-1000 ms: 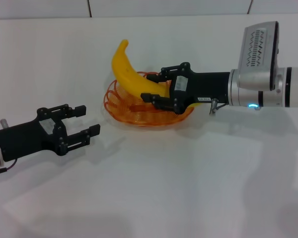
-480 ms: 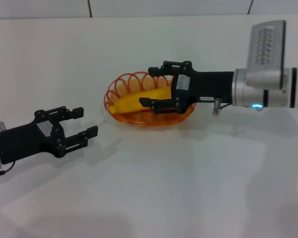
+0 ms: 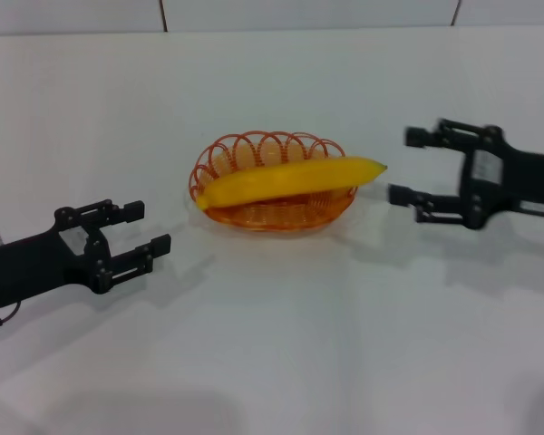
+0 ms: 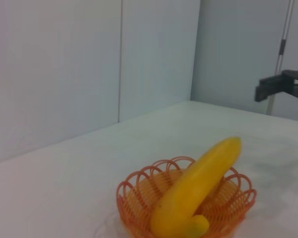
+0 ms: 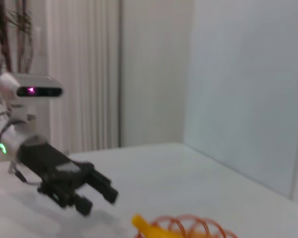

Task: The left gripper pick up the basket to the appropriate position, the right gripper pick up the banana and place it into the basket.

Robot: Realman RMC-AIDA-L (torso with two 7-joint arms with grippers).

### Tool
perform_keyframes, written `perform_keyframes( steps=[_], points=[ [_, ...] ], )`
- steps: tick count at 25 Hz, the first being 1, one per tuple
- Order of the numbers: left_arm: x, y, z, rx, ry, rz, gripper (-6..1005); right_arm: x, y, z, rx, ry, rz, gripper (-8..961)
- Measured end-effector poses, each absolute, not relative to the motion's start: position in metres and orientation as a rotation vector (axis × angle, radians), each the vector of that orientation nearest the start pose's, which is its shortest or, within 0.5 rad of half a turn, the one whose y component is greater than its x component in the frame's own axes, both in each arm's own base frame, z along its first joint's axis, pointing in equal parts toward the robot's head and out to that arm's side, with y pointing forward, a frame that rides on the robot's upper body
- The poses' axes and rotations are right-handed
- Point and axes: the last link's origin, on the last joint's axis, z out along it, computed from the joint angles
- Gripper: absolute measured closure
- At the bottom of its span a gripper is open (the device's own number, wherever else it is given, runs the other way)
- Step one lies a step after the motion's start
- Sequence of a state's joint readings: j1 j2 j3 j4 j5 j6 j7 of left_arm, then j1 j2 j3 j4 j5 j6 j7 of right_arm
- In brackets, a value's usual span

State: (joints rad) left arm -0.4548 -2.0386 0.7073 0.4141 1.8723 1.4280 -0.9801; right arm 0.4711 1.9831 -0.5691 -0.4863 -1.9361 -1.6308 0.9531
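The right pincer [image 3: 406,167] is wide and holds nothing, just beside the banana's [image 3: 290,179] tip. The banana lies across the basket [image 3: 219,161], both ends over the rim. The retreat seems the step in hand; it should go straight back, so no finger touches the tip. The left pincer [image 3: 145,231] is wide too, low over the white surface [image 3: 281,344], near the basket.

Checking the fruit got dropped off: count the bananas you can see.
1. The banana lies across the basket, both ends past its rim, between the open left gripper and right gripper. None hidden.
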Motion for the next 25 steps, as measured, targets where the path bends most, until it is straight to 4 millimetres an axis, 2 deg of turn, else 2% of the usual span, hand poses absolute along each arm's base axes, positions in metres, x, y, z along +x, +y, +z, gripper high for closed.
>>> perform_keyframes(
  steps=[4, 8, 16, 25],
  points=[
    [-0.31, 0.303, -0.02, -2.598, -0.472, -0.654, 362, 0.324, 0.294, 0.036, -2.576, 0.344, 0.681, 139],
    [-0.31, 0.303, -0.02, -2.597, -0.473, -0.654, 362, 0.335, 0.289, 0.034, -2.563, 0.379, 0.619, 139],
    [-0.31, 0.303, -0.019, -2.595, -0.473, -0.655, 363, 0.344, 0.291, 0.016, -2.598, 0.423, 0.507, 139],
    [-0.31, 0.303, -0.02, -2.596, -0.471, -0.656, 364, 0.342, 0.293, 0.016, -2.593, 0.428, 0.524, 139]
  ],
)
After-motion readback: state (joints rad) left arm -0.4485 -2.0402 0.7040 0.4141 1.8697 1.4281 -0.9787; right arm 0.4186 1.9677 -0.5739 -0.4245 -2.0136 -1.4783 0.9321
